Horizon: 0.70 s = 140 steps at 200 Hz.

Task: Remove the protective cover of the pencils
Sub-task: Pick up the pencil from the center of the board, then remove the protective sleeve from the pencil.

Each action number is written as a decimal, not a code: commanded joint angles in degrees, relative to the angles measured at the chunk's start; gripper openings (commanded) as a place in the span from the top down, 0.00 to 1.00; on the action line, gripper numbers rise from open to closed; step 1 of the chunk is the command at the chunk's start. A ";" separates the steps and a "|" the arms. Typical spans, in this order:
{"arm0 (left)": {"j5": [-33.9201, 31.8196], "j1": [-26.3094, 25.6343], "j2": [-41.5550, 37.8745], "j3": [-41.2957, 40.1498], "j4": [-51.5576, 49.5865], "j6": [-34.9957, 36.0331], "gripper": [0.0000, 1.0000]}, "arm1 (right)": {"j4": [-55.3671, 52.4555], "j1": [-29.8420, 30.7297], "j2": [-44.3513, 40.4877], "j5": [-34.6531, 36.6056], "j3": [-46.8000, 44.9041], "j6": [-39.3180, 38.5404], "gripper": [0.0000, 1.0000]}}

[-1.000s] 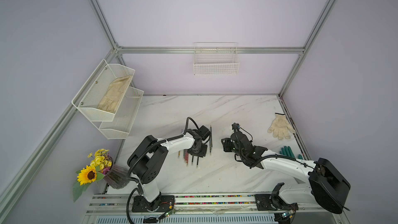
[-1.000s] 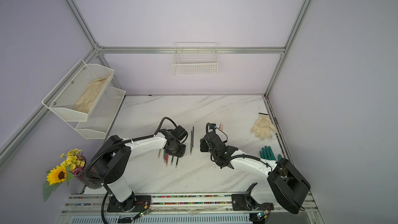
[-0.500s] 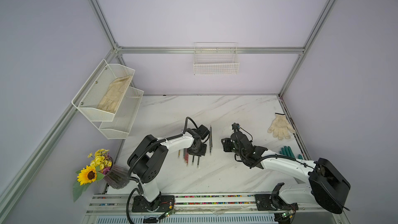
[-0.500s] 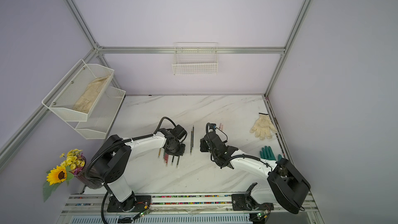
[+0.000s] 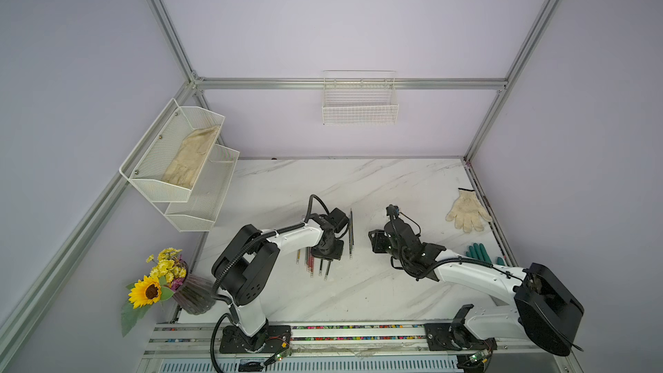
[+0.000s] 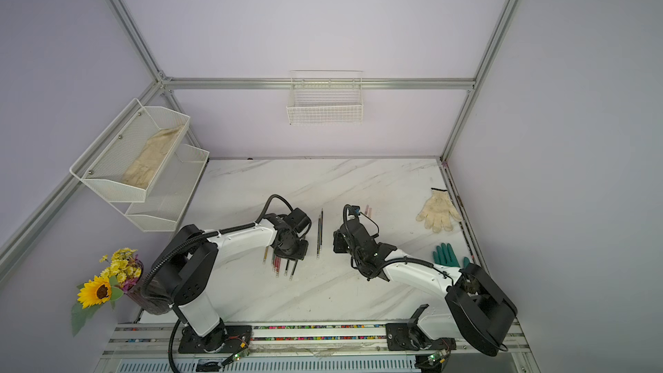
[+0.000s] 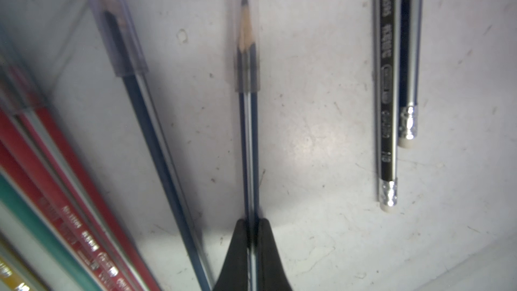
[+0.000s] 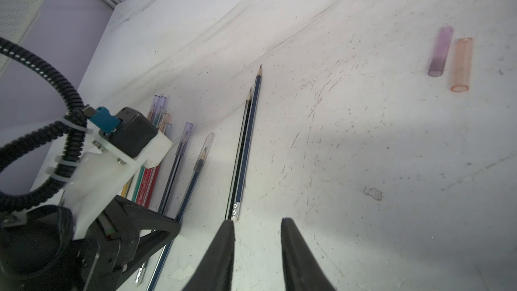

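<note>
Left wrist view, unlike the top views, shows the left claw [image 7: 252, 223] pinching a pencil [image 7: 248, 141], its cap [image 7: 246, 37] ahead; right claw [image 8: 256, 221] spread.

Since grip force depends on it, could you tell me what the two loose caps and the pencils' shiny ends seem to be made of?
Caps: likely glossy plastic, tinted purple and orange; the table shows through them. Shiny ends: apparently bright metal, ribbed and glinting.

Both white-shelled tubular arms [image 5: 297, 240] have bulky black joint housings [image 5: 247, 270], zip-tied ribbed black cable [image 8: 73, 138], a blue plug [image 8: 103, 120], and, on the right gripper [image 8: 257, 221], tapered matte-black fingers [image 8: 221, 253].
</note>
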 commanded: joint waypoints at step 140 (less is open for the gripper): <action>6.32 0.28 -23.94 2.54 2.46 6.60 0.99 | 19.89 -0.39 7.20 -29.33 3.43 0.90 0.63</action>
